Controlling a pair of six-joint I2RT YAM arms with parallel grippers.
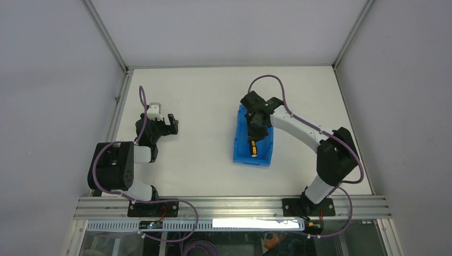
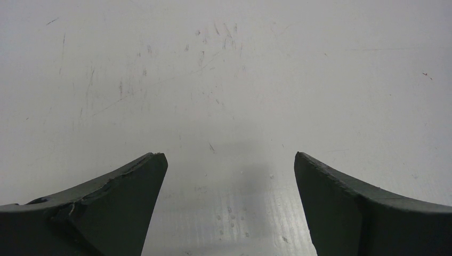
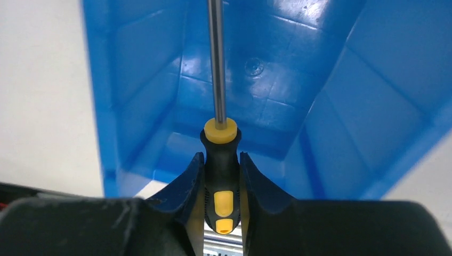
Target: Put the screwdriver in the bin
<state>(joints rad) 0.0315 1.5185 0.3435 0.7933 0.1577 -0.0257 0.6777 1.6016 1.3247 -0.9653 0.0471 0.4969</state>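
White tabletop (image 1: 202, 106); right gripper (image 3: 221, 158) pinches the screwdriver (image 3: 217, 101) by its handle (jaws nearly closed) over the blue bin (image 3: 368, 117). Left gripper (image 2: 229, 156) spread wide, holding nothing.

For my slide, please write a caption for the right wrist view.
Right gripper clamps the screwdriver by its yellow-and-black handle, the shaft extending over the inside of the blue bin.

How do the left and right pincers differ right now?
The left pincer stands open and empty; the right pincer grips the screwdriver by its handle. The left pincer faces bare table; the right pincer faces into the bin. Both are dark-coloured.
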